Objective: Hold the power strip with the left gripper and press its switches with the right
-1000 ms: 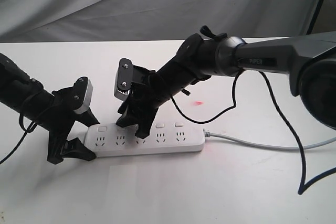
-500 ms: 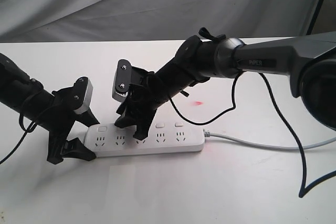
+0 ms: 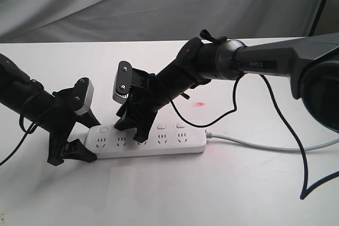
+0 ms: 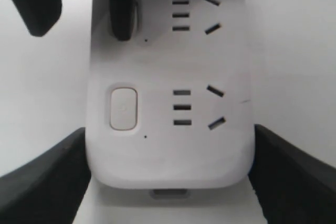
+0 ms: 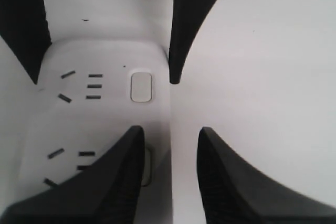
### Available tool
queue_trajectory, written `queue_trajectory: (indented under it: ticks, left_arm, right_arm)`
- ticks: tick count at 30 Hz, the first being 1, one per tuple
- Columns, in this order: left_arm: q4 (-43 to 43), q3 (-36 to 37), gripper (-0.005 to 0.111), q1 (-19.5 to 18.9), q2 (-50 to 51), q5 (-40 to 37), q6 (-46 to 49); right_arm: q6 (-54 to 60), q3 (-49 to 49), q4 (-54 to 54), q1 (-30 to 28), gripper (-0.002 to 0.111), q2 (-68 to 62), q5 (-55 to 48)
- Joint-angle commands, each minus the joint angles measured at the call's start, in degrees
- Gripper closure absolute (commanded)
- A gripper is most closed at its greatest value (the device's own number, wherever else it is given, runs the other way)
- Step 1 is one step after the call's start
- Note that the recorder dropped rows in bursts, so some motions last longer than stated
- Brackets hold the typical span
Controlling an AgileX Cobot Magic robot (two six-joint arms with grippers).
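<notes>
The strip [image 3: 145, 141] lies flat on the table [image 3: 212, 199], low and a little left of centre in the exterior view. Its sockets face up and its long axis runs left to right. The cable [image 3: 254, 144] leaves its right end toward the right edge of the frame, and the switches [image 3: 161, 127] line its upper edge. My left claw [image 3: 94, 141] takes the left end with one finger on each long side, clamped across the width. I judge this grip is there so the strip neither slides nor tips when pushed from above, and it leaves the whole row free. The end switch [image 4: 124, 108] sits untouched just inside that grip. My right claw [image 5: 170, 132] slants in from the upper right with its jaws apart, so a single finger can do the pressing. One fingertip [image 4: 123, 22] rests on the second switch [image 5: 148, 166], and the other hangs over bare table just past the switch edge. Whether that switch is fully pushed in, I cannot tell.
</notes>
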State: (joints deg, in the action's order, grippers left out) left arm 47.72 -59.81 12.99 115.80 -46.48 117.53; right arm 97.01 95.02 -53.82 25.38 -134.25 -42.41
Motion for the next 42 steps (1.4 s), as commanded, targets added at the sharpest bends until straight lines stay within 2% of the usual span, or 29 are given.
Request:
queue_trajectory:
  ticks: [1, 18, 27, 32, 42]
  left_arm:
    - [-0.33, -0.17, 0.035, 0.31, -0.18, 0.23, -0.53]
    - [-0.33, -0.17, 0.035, 0.31, -0.18, 0.23, -0.53]
    - [-0.33, -0.17, 0.035, 0.31, -0.18, 0.23, -0.53]
    - [-0.33, -0.17, 0.035, 0.31, -0.18, 0.23, -0.53]
    - [-0.33, -0.17, 0.035, 0.31, -0.18, 0.23, -0.53]
  right_arm:
    - [0.67, -1.95, 4.47, 0.3, 0.075, -2.13, -0.26]
    - [0.05, -1.86, 1.98, 0.3, 0.075, 4.89, -0.92]
    - [-4.03, -2.27, 6.57, -2.27, 0.075, 7.39, -4.58]
    - [-4.28, -5.39, 6.78, -4.67, 0.075, 9.14, -3.77]
    - [-2.38, -7.26, 3.76, -4.11, 0.075, 7.92, -0.44]
